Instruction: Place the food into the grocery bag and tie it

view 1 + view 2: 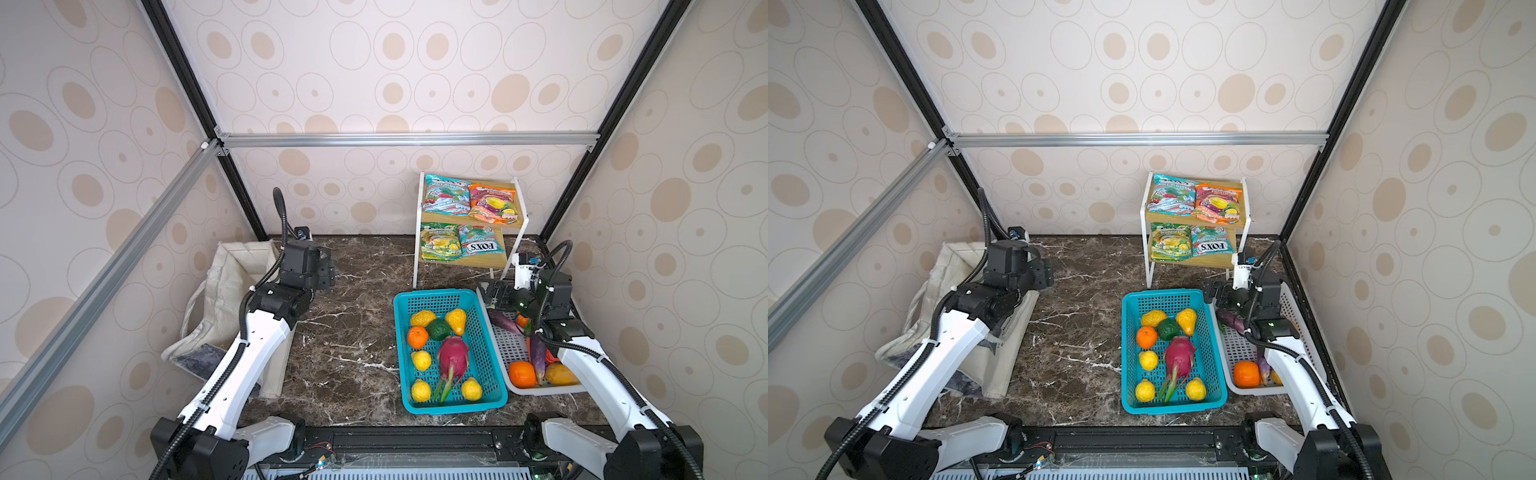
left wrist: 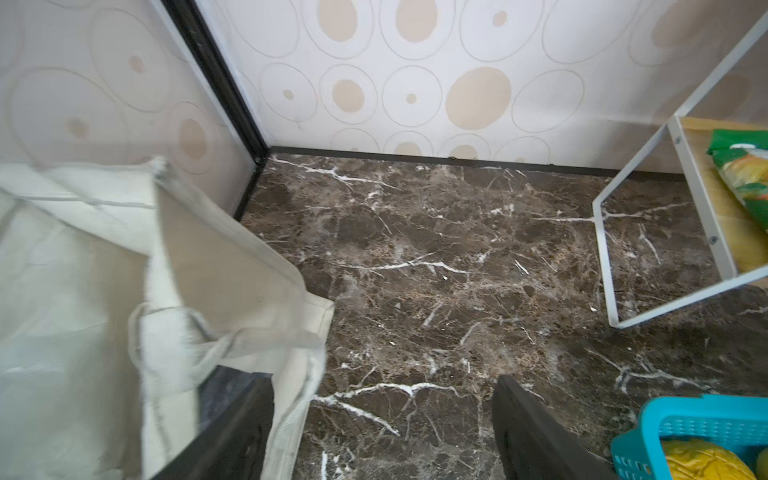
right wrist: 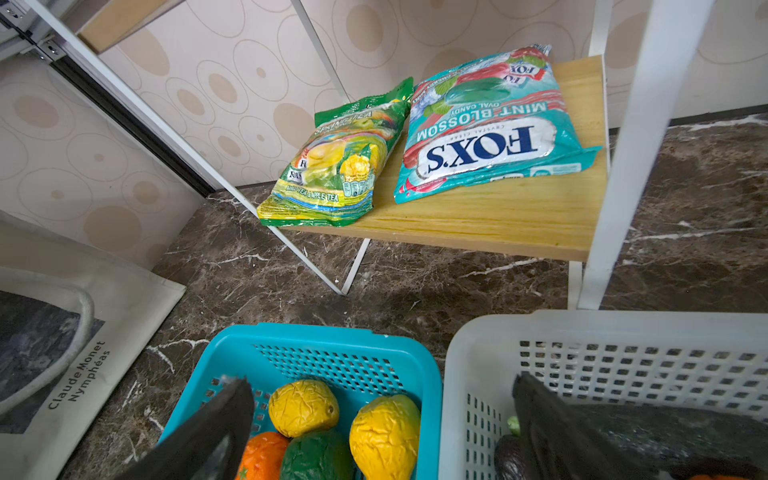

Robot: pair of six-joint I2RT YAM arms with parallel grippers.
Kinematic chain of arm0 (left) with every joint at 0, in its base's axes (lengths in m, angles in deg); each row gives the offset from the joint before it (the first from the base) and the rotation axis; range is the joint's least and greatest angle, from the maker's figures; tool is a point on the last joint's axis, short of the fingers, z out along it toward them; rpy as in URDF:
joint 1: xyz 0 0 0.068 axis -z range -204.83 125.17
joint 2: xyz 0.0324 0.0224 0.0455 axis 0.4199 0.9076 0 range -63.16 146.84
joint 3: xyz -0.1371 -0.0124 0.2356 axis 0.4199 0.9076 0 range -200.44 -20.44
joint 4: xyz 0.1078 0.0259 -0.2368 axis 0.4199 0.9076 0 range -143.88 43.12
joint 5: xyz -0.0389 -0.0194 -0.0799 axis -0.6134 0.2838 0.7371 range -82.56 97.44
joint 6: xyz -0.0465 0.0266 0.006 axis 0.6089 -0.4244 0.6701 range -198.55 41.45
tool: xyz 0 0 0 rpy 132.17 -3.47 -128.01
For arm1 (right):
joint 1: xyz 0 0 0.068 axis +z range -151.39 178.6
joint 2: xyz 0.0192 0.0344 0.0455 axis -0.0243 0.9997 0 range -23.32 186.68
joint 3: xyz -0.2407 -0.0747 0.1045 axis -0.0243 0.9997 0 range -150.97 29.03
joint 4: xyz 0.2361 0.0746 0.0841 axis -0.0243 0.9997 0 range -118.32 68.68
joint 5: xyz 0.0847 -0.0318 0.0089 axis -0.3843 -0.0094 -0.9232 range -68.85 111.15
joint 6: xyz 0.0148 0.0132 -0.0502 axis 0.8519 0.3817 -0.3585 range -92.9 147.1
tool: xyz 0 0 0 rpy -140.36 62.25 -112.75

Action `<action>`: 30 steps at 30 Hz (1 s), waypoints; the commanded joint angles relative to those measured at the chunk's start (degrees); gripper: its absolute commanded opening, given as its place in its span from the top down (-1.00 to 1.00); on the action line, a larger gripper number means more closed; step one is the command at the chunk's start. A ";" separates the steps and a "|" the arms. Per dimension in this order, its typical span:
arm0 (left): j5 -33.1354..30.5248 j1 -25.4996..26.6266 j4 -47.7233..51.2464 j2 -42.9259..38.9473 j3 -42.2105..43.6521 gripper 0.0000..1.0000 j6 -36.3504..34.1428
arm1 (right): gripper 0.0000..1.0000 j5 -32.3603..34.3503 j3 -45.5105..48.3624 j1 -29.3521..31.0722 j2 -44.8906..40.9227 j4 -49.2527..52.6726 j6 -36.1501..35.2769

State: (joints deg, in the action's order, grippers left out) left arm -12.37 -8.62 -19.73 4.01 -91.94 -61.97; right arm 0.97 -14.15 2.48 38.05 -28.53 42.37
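On my right wrist cam the teal packet (image 3: 486, 124) on the lower shelf board (image 3: 498, 224) reads "FOX'S", w/ "CRYSTAL CLEAR", "MINT BLOSSOM" and "OVAL CANDY", all upside down to me. On the green-yellow packet (image 3: 336, 166) beside it I get "& APPLE TEA" near one end; the rest is too creased to read. The grocery bag (image 3: 124, 316) carries "Claude Monet Nymphéas" in dark letters next to its pic print. In both top views only "FOX'S" on the teal packet (image 1: 482, 246) (image 1: 1210, 246) is legible. Txt on the upper-shelf packets (image 1: 469, 199) is too small.
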 commanded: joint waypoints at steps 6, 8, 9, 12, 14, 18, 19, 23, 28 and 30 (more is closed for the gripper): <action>-17.82 -5.30 10.45 4.09 -2.47 -0.88 -4.09 | -0.99 -2.84 -2.75 1.62 -2.51 3.24 3.14; -16.29 -8.39 7.70 3.76 0.95 -0.88 -4.29 | -0.99 -2.87 -2.77 1.58 -3.04 3.63 3.29; -13.80 -9.91 6.79 3.59 1.78 -0.84 -4.19 | -0.99 -3.07 -2.71 1.60 -3.16 3.68 3.51; -8.79 -11.39 4.49 3.59 3.81 -0.46 -4.35 | -1.00 -4.56 -2.88 1.75 -3.27 3.37 4.45; -6.33 -11.44 4.77 4.39 4.09 0.09 -4.32 | -0.99 -4.95 -3.12 1.93 -3.35 3.80 4.85; -3.08 -11.31 5.81 4.61 3.65 1.00 -4.38 | -0.99 -4.56 -3.20 2.90 -4.12 4.30 5.68; -2.02 -10.93 6.35 4.46 3.05 1.00 -4.30 | -0.99 -4.27 -3.01 3.52 -4.36 4.02 6.04; 0.62 -6.89 7.95 3.17 0.34 1.00 -2.02 | -0.99 -1.50 -3.84 8.74 -3.77 3.81 6.46; 10.39 -0.96 4.82 2.98 -0.30 1.00 3.63 | -0.99 2.37 -8.07 17.43 0.10 5.12 5.59; 11.22 3.08 3.13 3.70 -0.52 1.00 5.91 | -0.99 4.32 -9.79 20.61 1.95 5.37 5.30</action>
State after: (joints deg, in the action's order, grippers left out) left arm -6.80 -9.41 -13.32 8.14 -89.67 -60.66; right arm 1.93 -21.34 20.06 38.29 -23.57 48.09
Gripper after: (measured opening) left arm 0.048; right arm 0.997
